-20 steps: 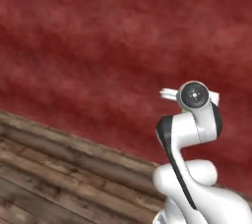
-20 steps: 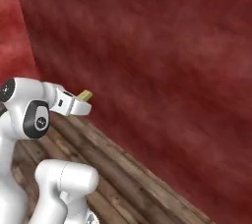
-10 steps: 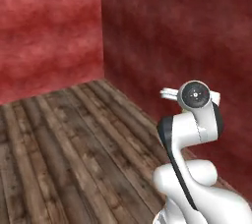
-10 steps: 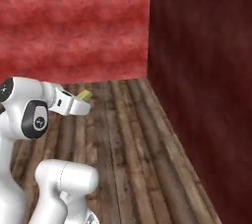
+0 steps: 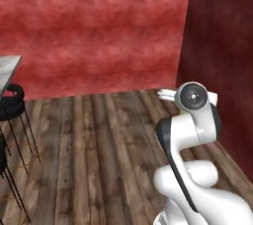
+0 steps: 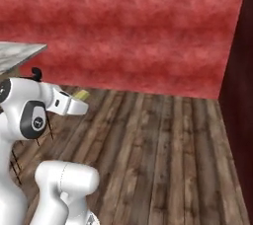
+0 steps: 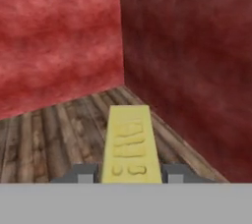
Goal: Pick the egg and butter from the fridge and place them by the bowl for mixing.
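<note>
Gripper grasping the butter
The gripper (image 7: 129, 173) clamps the butter (image 7: 130, 145) between both fingers; the block juts toward 12 o'clock, above the floor (image 7: 54, 129).

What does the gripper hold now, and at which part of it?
The gripper holds the butter, clamped across its near end; the rest sticks out forward.

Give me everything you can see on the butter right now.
The butter is a pale-yellow rectangular stick with faint embossed marks on top. It lies lengthwise between the fingers of the gripper, which is shut on it, pointing out over the wood floor toward a red wall corner. In the right base view its tip pokes past the hand.
</note>
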Tool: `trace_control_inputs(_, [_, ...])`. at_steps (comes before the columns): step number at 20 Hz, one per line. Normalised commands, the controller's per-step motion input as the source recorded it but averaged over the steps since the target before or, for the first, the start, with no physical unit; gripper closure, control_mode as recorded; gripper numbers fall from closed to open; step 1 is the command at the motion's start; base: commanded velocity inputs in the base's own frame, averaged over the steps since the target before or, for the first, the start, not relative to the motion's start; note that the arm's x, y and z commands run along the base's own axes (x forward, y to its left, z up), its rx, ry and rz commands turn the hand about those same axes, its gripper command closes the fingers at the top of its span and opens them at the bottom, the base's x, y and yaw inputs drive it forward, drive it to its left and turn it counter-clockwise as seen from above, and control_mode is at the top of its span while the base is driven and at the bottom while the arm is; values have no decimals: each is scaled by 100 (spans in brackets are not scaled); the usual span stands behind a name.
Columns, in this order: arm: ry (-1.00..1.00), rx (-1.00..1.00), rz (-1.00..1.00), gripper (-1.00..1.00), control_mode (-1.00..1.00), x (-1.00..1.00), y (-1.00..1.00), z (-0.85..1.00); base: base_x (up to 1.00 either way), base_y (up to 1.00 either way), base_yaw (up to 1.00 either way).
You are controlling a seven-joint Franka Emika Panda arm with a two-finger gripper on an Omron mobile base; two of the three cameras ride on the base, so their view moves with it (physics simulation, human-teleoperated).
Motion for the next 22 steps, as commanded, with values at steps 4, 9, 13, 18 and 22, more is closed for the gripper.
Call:
trace_control_inputs(4, [0,0,0,100,100,0,0,0,100,-2,27])
trace_control_inputs(9, [0,0,0,100,100,0,0,0,100,-30,6])
trace_control_inputs(13, [0,0,0,100,100,0,0,0,100,-30,6])
trace_control_inputs(18, [0,0,0,100,100,0,0,0,100,-9,11])
trace_control_inputs(22, [0,0,0,100,100,0,0,0,100,0,19])
